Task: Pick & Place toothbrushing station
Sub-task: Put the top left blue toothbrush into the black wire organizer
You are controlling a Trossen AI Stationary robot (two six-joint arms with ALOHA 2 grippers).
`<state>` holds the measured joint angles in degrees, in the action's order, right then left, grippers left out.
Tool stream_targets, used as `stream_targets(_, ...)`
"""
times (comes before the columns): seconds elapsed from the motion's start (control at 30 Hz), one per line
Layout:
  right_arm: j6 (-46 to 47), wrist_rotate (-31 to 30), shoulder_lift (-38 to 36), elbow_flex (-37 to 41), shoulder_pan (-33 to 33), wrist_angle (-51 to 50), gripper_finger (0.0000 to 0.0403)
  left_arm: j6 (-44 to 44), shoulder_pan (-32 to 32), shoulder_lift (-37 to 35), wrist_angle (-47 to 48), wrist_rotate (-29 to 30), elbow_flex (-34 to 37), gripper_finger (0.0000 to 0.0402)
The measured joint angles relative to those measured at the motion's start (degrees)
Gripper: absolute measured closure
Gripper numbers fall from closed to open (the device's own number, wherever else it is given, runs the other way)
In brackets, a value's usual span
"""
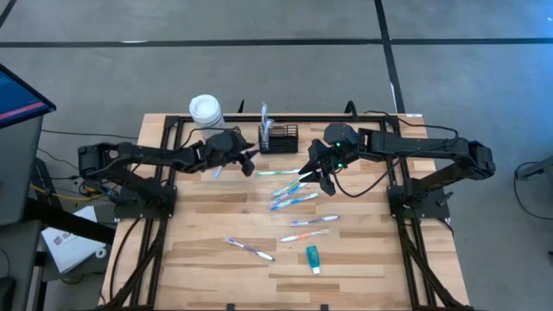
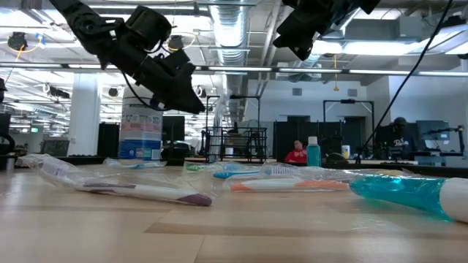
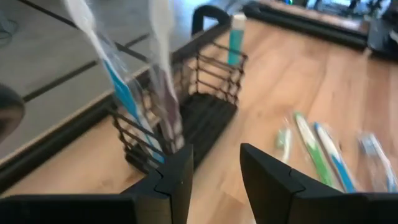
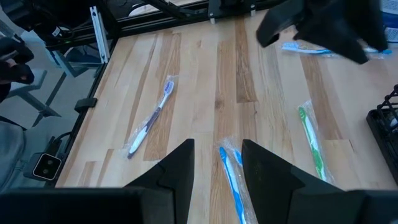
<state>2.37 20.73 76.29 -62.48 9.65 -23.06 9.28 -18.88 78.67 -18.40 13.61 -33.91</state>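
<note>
Black wire-mesh basket [image 3: 186,106] sitting on wood-plank surface [image 1: 371,250]; left pincer [image 3: 211,180], right pincer [image 4: 217,165] both hovering open, empty.

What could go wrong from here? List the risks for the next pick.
1. The left gripper hangs open right beside the black mesh basket; a careless move could knock it or the wrapped toothbrushes standing in it.
2. The right gripper is open above a blue toothbrush in a loose clear wrapper, which may slip.
3. The two arms are near each other mid-table and could collide.
</note>
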Motion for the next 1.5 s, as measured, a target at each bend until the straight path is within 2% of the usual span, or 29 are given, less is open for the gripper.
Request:
stream_targets(0.33,0.01,0.0,0.0,-0.01,0.02,-0.01,0.0278,0.49,1.88,0.0,12.78,0.05,0.0,0.0276)
stream_targets(0.67,0.07,0.0,0.0,0.0,0.02,-0.01,0.0278,9.31,1.89,0.02,23.04,0.25,0.0,0.0276)
stream_targets(0.93,0.04,0.0,0.0,-0.01,0.0,-0.01,0.0278,15.34,1.89,0.02,33.54,4.59,0.0,0.0276)
stream_targets(1.5,0.04,0.0,0.0,-0.02,0.0,-0.01,0.0278,19.67,1.89,-1.66,40.88,4.97,-0.02,0.0276)
